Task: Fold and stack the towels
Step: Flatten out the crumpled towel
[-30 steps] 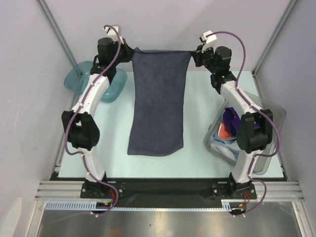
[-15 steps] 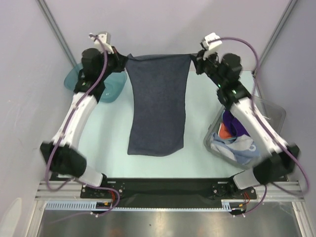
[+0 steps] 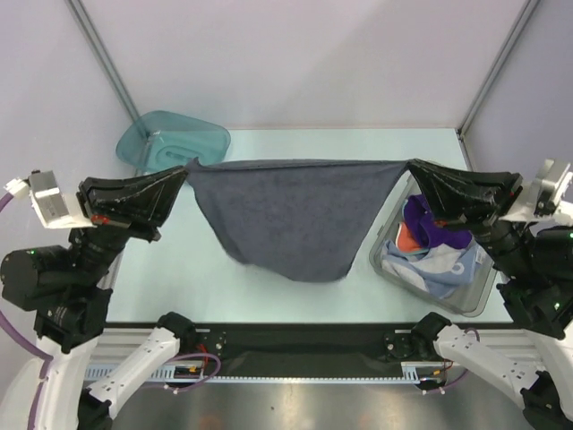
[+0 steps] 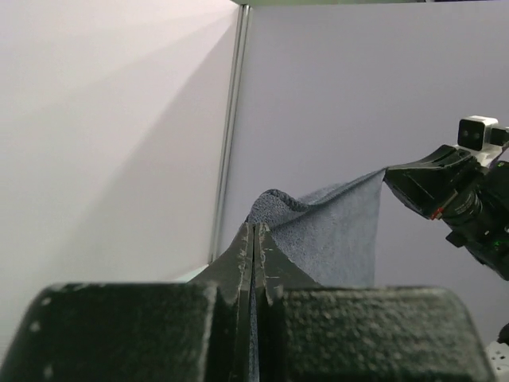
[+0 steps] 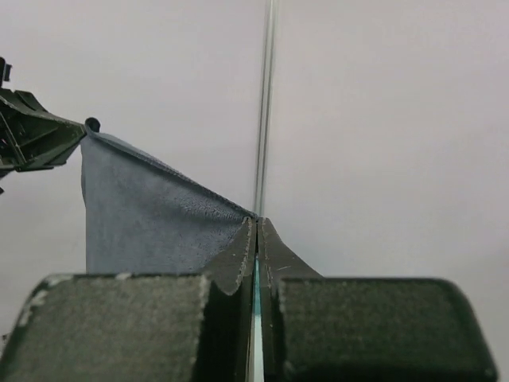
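A dark grey-blue towel (image 3: 286, 210) hangs stretched in the air between my two grippers, its lower edge sagging toward the table. My left gripper (image 3: 183, 175) is shut on its left corner, and the towel (image 4: 334, 231) rises from the shut jaws in the left wrist view. My right gripper (image 3: 410, 167) is shut on its right corner, and the towel (image 5: 151, 215) spreads left from the jaws in the right wrist view. More towels, purple (image 3: 425, 219), orange-red and light blue (image 3: 439, 264), lie bunched in the clear bin (image 3: 466, 296) at the right.
A teal plastic tray (image 3: 170, 143) sits at the back left of the pale table (image 3: 179, 269). Grey walls and metal frame posts enclose the workspace on the left, back and right.
Both grippers have lifted high and pulled back toward the camera and apart, raising the towel off the table so that it hangs stretched wide instead of lying lengthwise.
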`<state>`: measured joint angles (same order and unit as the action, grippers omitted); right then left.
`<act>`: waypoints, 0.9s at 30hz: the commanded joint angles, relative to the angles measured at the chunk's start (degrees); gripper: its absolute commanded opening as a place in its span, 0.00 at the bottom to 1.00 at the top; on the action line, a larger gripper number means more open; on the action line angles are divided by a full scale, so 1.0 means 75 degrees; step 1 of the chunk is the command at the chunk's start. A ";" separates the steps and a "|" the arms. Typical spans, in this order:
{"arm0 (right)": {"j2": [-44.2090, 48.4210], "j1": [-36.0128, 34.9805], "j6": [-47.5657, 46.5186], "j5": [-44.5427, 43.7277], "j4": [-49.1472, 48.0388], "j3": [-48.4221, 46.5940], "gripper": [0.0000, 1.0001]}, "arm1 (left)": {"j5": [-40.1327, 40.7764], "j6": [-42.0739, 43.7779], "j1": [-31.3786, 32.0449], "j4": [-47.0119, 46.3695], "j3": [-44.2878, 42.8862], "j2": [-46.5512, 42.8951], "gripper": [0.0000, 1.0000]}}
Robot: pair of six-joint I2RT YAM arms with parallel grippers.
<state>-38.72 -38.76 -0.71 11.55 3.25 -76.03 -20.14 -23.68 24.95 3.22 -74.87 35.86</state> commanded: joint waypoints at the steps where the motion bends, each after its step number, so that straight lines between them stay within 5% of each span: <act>1: -0.0333 0.0083 0.0539 -0.0017 -0.0115 -0.0760 0.00 | 0.0213 -0.0674 -0.0104 -0.0043 -0.0282 0.0539 0.00; 8: -0.0895 0.0094 -0.0404 -0.1538 -0.0725 -0.1136 0.00 | 0.1407 0.0098 -0.0116 0.0975 -0.1664 0.1721 0.00; 13: -0.2627 0.0327 -0.1849 -0.2724 -0.0807 -0.1558 0.00 | 0.2238 0.0766 -0.0116 0.0942 -0.2181 0.3337 0.00; 19: -0.5049 0.2844 -0.0398 -0.0382 -0.2025 -0.1803 0.00 | 0.2252 0.0966 -0.0876 0.0380 -0.2848 0.5725 0.00; 27: -0.7948 0.3762 0.0235 0.1131 -0.3688 -0.2472 0.00 | 0.1198 0.1013 -0.1721 -0.0638 -0.4641 0.8950 0.00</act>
<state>-96.16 -12.08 -1.76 14.09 -12.86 -90.78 -8.05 -17.89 13.45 4.67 -103.22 99.22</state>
